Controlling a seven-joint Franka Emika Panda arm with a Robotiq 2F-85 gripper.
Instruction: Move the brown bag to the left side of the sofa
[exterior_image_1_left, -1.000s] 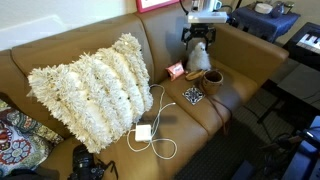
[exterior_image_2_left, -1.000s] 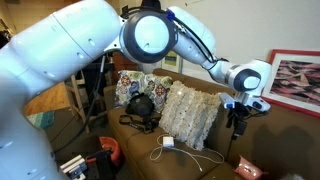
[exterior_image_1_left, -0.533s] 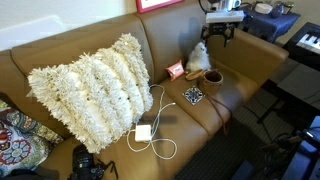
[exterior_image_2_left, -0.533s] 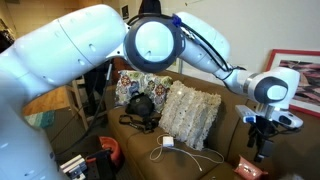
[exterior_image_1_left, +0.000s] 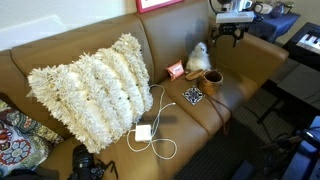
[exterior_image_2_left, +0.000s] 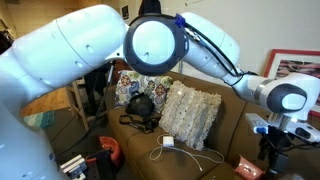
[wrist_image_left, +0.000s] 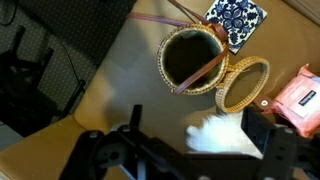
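Toward the far end of the sofa (exterior_image_1_left: 60, 55) seat from the gripper lies a black camera (exterior_image_1_left: 88, 163). Near it is a white charger (exterior_image_1_left: 143, 132) with its cable, just beside 1 shaggy pillow (exterior_image_1_left: 90, 88). Toward the armrest end, a patterned square (exterior_image_1_left: 193, 95) lies about midway between the backrest and the front edge. The brown bag (exterior_image_1_left: 213, 78) stands upright just behind it, and a white fluffy toy (exterior_image_1_left: 199, 57) sits in the back corner. The gripper (exterior_image_1_left: 233, 38) hangs over that corner, fingers spread apart and empty.

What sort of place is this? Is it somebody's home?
Probably a living room in a home: a brown leather sofa with a shaggy cream pillow, a framed picture hung behind it, and a piano keyboard beside the sofa's arm.
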